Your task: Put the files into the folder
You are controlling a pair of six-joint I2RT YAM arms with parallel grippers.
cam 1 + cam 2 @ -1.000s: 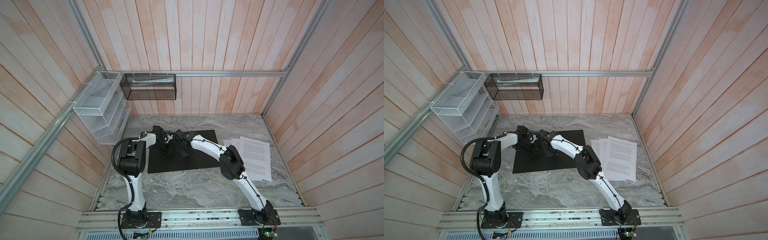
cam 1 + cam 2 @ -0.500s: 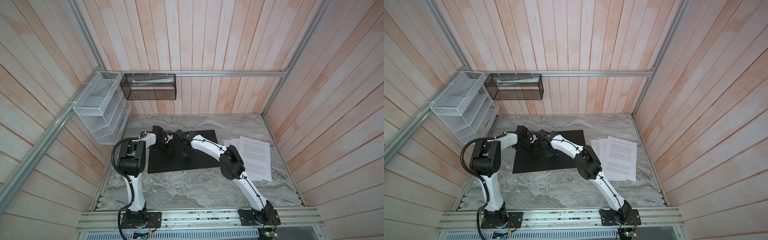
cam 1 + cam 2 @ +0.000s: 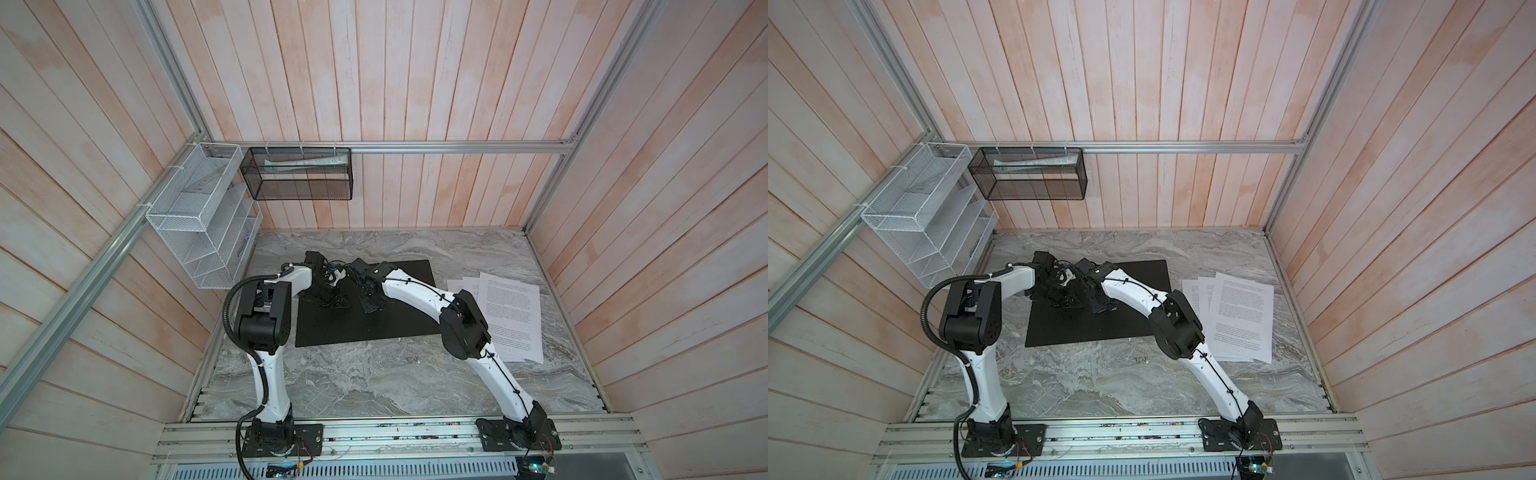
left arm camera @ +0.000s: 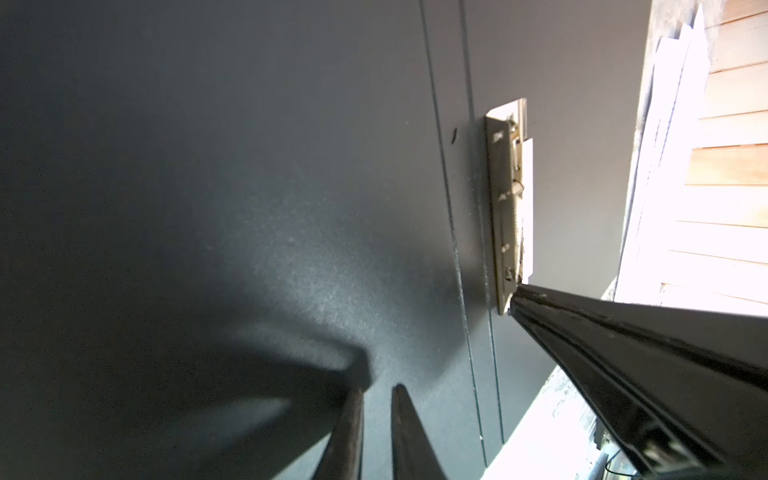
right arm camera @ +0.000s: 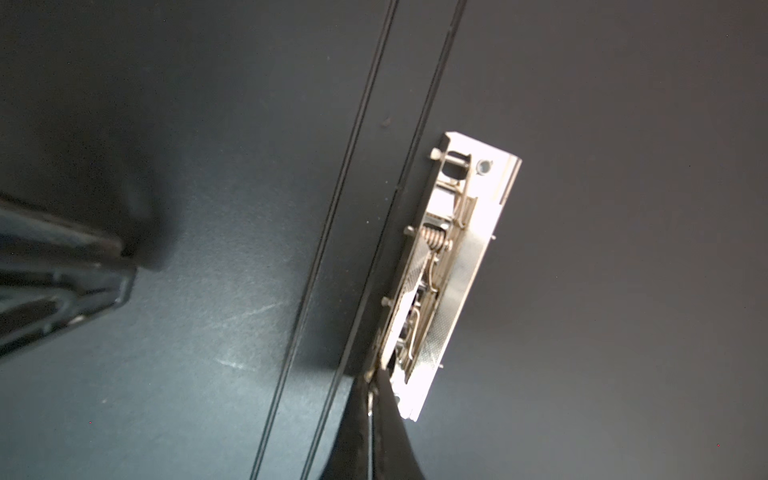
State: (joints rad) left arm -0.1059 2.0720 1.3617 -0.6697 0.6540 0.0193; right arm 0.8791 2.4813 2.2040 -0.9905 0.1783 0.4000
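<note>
Folder (image 3: 374, 328): is lying open and flat on the marble table (image 3: 374, 386), black inside facing up, in both top views (image 3: 1084, 328).
Folder contents: no sheet is lying inside it; only the metal clip (image 5: 457, 257) is sitting beside the spine creases, on the panel nearer the files.
Files (image 3: 511, 307): are lying fanned in a loose overlapping pile on the table, just beside the folder's right edge, outside it.
Right gripper (image 5: 374, 374): fingers are pressing together, the tip touching one end of the clip (image 4: 505, 199); whether it is pinching any part of the clip I cannot tell.
Left gripper (image 4: 378, 392): fingers are sitting close with only a slim gap, nothing between them, tips resting on or just above the folder's other panel, across the spine from the clip.
White wire mesh organizer (image 3: 199, 232): is hanging on the left wall rail; pale flat pieces are standing in its tiers, too small to name.
Black mesh basket (image 3: 299, 183): is hanging on the back rail; a pale printed paper item is lying along its upper rear.
</note>
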